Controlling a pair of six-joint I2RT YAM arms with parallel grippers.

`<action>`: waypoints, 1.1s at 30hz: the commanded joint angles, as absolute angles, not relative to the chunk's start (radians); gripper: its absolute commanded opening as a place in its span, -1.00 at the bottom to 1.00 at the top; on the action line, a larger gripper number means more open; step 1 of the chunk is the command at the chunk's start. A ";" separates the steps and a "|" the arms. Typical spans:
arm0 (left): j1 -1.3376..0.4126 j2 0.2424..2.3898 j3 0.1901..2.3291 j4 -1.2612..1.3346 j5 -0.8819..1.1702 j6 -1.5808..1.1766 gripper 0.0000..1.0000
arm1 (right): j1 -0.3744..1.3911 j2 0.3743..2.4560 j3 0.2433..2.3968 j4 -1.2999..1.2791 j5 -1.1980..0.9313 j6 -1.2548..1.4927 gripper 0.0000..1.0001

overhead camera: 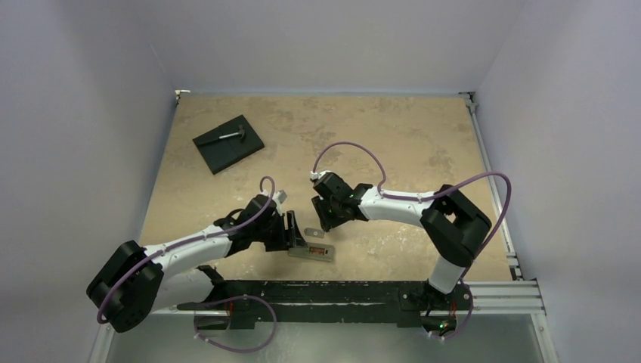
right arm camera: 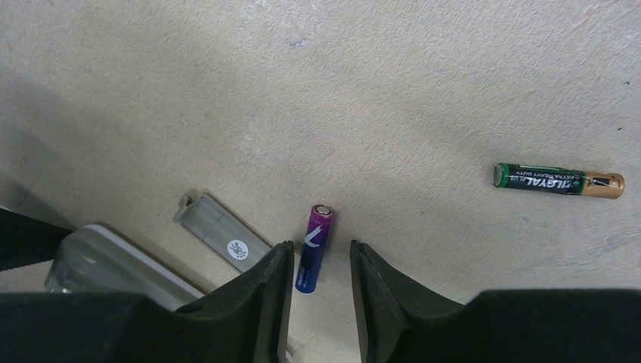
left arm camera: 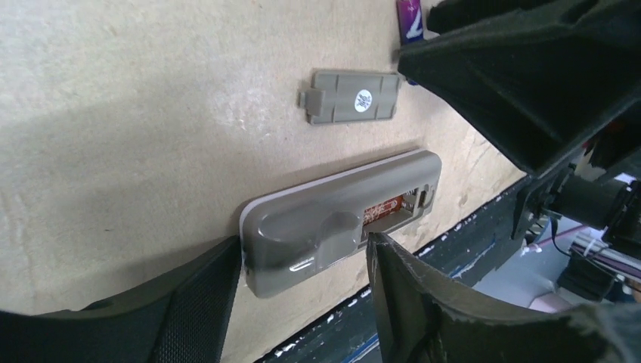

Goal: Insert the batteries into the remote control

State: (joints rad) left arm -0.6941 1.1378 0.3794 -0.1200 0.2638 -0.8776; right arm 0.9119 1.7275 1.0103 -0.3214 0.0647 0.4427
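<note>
The remote control is lying grey back up on the table, near its front edge, with the battery recess uncovered. A reddish-brown part is showing inside the recess. It is possibly a cell, but the view is too poor to confirm.

The left gripper is standing with its jaws apart on either side of the remote's end, clamping nothing.

The detached battery cover is lying flat just beyond the remote. The purple battery is lying just beside the cover. The right gripper is straddling it with jaws parted and a gap showing at each side, so nothing is held. In the left wrist view, the right gripper's finger is hiding part of this battery.

The green-and-gold battery is lying well apart to one side.

At the far left, a black slab is carrying a small hammer-like tool.
</note>
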 commanded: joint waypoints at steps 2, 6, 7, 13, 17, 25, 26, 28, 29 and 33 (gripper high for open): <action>-0.690 1.161 0.421 -0.270 0.125 -0.823 0.36 | 0.924 1.727 1.038 -0.321 0.104 0.447 -0.21; -0.690 1.164 0.436 -0.292 0.112 -0.824 0.46 | 0.933 1.734 1.037 -0.333 0.117 0.442 -0.26; -0.689 1.164 0.440 -0.300 0.107 -0.824 0.46 | 0.936 1.735 1.037 -0.336 0.123 0.441 -0.27; -0.690 1.160 0.459 -0.337 0.079 -0.821 0.47 | 0.963 1.742 1.032 -0.360 0.167 0.440 -0.30; -0.689 1.161 0.462 -0.341 0.077 -0.820 0.48 | 0.978 1.746 1.025 -0.371 0.184 0.445 -0.34; -0.690 1.171 0.466 -0.333 0.081 -0.813 0.48 | 0.998 1.737 1.017 -0.386 0.210 0.453 -0.44; -0.690 1.173 0.469 -0.332 0.081 -0.813 0.48 | 0.999 1.739 1.018 -0.387 0.212 0.453 -0.46; -0.689 1.175 0.468 -0.329 0.080 -0.810 0.48 | 1.002 1.745 1.022 -0.390 0.214 0.453 -0.53; -0.690 1.175 0.469 -0.328 0.080 -0.810 0.48 | 1.004 1.747 1.024 -0.392 0.213 0.453 -0.56; -0.689 1.173 0.469 -0.324 0.080 -0.810 0.48 | 1.009 1.745 1.029 -0.400 0.222 0.452 -0.72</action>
